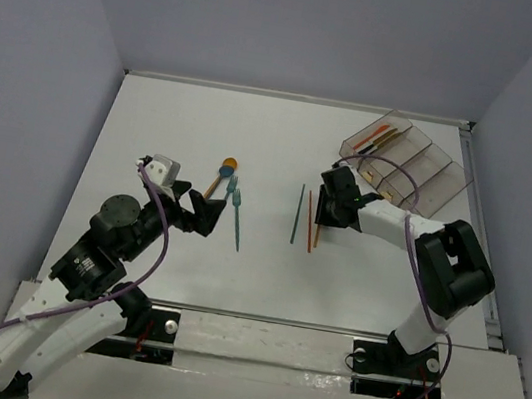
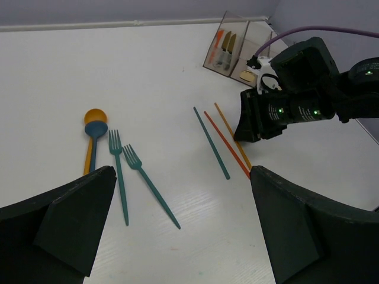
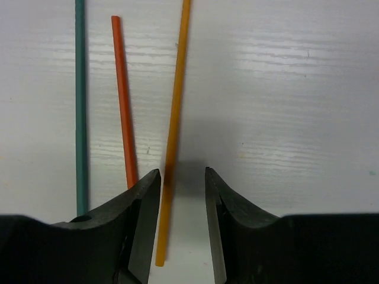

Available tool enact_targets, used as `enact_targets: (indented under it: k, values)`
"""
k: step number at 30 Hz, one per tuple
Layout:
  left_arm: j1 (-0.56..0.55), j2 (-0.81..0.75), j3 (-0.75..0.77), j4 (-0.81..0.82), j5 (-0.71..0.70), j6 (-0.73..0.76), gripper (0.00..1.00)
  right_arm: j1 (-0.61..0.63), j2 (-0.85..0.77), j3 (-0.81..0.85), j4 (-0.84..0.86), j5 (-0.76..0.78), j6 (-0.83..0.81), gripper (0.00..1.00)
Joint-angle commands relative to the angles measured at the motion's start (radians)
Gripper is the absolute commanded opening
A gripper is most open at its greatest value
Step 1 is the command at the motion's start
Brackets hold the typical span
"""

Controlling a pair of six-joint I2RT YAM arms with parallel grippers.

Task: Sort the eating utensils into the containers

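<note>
Because sorting looks only part done, table (image 1: 206,129): seven pieces loose.
containers (image 1: 409,161): four bins, 2 o'clock; contents can't be counted.
right gripper (image 3: 182,177): part open, straddling orange chopstick (image 3: 176,89), nothing gripped. Nudge toward 9 o'clock to centre it. red chopstick (image 3: 123,94) lies just beside, so close slowly.
left gripper (image 2: 182,170): wide open, empty.
chopsticks: three mid-table, incl. teal chopstick (image 3: 80,89).
forks (image 2: 120,183): two, teal, 9 o'clock.
spoons (image 2: 96,129): two, blue on orange, 10 o'clock.

On the white table (image 1: 157,122), the left gripper (image 1: 203,213), fingers spread, sits just beside an orange-bowled spoon (image 1: 228,165) and teal forks (image 1: 236,219), while the right gripper (image 1: 327,217) hangs over three chopsticks (image 1: 309,222) near the clear bins (image 1: 422,172).
</note>
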Motion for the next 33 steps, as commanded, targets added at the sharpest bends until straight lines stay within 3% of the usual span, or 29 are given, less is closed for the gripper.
enact_targets:
  k: [1,7,19,28,33]
  values:
    - [0.009,0.004,-0.003,0.041,0.012,0.009,0.99,0.021,0.025,0.062,-0.014,0.016,-0.021,0.41]
    - [0.009,0.005,-0.001,0.043,0.018,0.012,0.99,0.041,0.072,0.106,-0.055,0.085,-0.025,0.37]
    - [0.009,0.002,-0.001,0.049,0.037,0.012,0.99,0.041,0.081,0.154,-0.124,0.123,-0.015,0.01]
    - [0.009,-0.007,-0.004,0.046,0.031,0.014,0.99,-0.014,-0.110,0.189,-0.034,0.160,-0.020,0.00]
    - [0.009,-0.008,-0.003,0.046,0.034,0.012,0.99,-0.213,-0.169,0.201,0.044,0.091,-0.005,0.00]
